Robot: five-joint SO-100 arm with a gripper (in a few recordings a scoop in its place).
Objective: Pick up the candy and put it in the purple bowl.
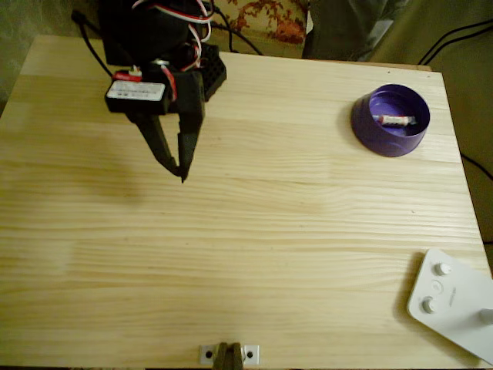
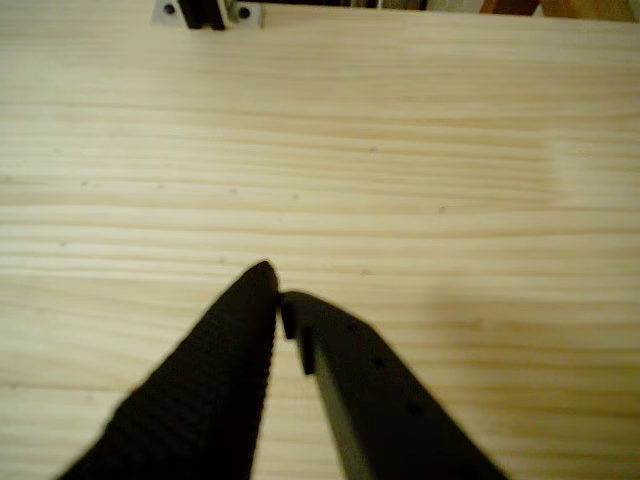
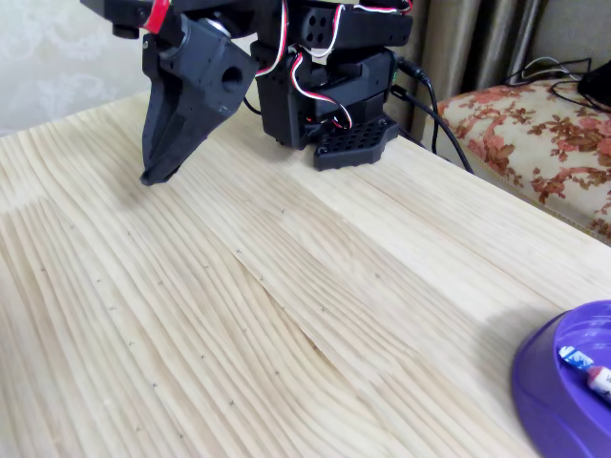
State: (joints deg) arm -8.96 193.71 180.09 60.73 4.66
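Fingers point(image 2: 278, 292) of the black arm are pressed together at their tips with nothing between them, as the wrist view shows; bare pale wood lies beneath them. In the overhead view the fingers point(image 1: 182, 173) point down toward the counter point(image 1: 231, 254) left of its middle, just in front of the arm's black base point(image 1: 208, 73). In the fixed view the same closed fingers point(image 3: 158, 174) hang with their tips close above the wood.

The candy point(image 1: 395, 120) lies inside the purple bowl point(image 1: 373, 132), on its floor, well apart from the fingers. The bowl stands near the far right corner of the counter in the overhead view. The fixed view catches the bowl's rim point(image 3: 549, 382) at the lower right edge, with the candy point(image 3: 587, 369) resting within it.

A white flat device with round buttons point(image 1: 454, 297) sits at the near right corner, partly over the edge. A small metal bracket point(image 1: 228, 354) is fixed at the middle of the near edge.
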